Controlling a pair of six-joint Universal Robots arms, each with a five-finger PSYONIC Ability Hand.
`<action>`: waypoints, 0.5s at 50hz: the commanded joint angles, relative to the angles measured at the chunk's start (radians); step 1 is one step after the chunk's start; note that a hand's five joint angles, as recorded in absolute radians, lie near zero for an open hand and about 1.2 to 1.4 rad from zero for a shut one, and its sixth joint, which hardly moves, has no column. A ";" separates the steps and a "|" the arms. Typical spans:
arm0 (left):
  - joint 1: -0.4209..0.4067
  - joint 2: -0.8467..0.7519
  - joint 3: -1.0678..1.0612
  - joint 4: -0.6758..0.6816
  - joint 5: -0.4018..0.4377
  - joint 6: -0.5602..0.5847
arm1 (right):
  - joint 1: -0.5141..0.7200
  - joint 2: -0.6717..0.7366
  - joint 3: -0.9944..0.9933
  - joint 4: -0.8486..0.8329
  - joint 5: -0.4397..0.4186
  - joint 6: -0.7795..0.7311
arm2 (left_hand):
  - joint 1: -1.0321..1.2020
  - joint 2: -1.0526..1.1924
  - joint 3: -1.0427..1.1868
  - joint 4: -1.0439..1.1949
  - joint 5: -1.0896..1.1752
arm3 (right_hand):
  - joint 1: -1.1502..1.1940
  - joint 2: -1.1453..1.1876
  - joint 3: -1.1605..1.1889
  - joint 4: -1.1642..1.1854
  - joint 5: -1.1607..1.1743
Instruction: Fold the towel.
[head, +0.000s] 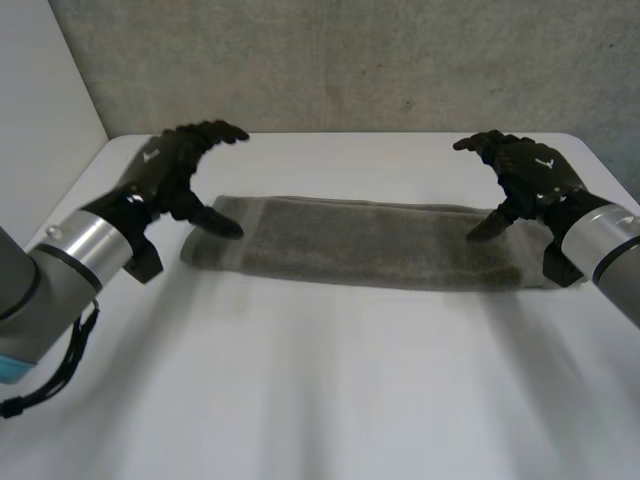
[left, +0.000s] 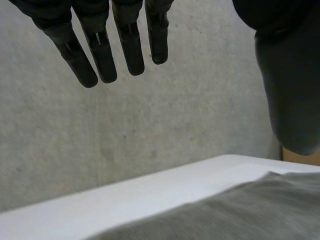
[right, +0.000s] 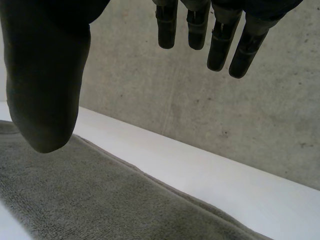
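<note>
Grey-green terry towel (head: 370, 245) lay lengthwise near the white table's (head: 320, 400) far edge, the black left hand (head: 170, 165) and black right hand (head: 525, 172) at its ends, fingers released, grasping nothing.

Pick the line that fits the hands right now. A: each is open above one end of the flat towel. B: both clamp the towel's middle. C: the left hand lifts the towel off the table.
A: the left hand and right hand hover with straight fingers, one over each end of the towel, which lies flat on the table.
</note>
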 joint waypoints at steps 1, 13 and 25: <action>0.029 0.017 0.030 -0.008 -0.006 0.013 | -0.010 0.065 -0.117 0.198 0.021 -0.135 | -0.049 -0.065 -0.039 -0.051 -0.022 | -0.054 -0.051 -0.067 -0.075 -0.064; 0.066 0.012 -0.003 -0.017 -0.006 0.013 | -0.056 0.178 -0.085 0.204 0.268 -0.596 | -0.046 -0.062 -0.036 -0.048 -0.019 | -0.054 -0.051 -0.067 -0.075 -0.064; 0.094 -0.032 -0.011 -0.010 -0.005 0.018 | -0.100 0.322 -0.046 -0.021 0.213 -0.600 | -0.046 -0.062 -0.036 -0.048 -0.019 | 0.218 0.220 0.204 0.196 0.208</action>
